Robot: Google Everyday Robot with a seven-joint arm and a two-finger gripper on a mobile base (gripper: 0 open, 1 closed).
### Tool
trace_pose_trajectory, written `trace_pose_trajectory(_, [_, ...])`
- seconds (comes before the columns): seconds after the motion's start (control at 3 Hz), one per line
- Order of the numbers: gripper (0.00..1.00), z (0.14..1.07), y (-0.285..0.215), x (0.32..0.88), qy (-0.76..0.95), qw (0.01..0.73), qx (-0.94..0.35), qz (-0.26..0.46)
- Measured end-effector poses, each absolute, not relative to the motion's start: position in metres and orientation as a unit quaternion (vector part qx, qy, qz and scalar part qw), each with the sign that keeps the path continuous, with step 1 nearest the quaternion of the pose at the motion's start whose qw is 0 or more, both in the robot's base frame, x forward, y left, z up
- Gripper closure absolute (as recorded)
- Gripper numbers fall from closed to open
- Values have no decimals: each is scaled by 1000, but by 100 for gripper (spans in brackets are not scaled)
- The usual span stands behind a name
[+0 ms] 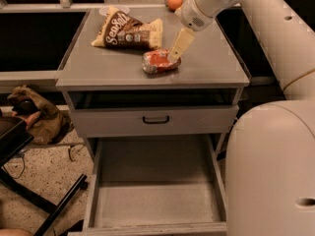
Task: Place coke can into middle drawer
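Where the claw [173, 57] meets the coke can [155, 63], a chip bag [129, 32] lies near.

Claw [176, 53] at the coke can [157, 62] on the cabinet top [216, 69], chip bag [129, 32] behind, middle drawer [157, 203] below

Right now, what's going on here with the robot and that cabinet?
A one-armed robot is going after the coke can, which lies on its side on the cabinet top. Its gripper is right at the can's right end, and the can rests on the surface, not lifted. The middle drawer is pulled open below, and the can is not in it yet. A chip bag and an orange sit farther back on the top.
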State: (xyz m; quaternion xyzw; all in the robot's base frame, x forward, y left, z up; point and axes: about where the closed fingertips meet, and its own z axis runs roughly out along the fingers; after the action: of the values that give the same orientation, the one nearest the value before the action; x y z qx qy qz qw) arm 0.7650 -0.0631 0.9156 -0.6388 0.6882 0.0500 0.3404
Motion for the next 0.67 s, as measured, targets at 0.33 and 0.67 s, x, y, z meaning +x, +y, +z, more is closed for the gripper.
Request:
trace_pose_trajectory(0.33, [0, 915, -63, 765, 688, 340, -639, 50])
trace_pose_trajectory(0.67, [0, 902, -54, 768, 686, 332, -645, 62])
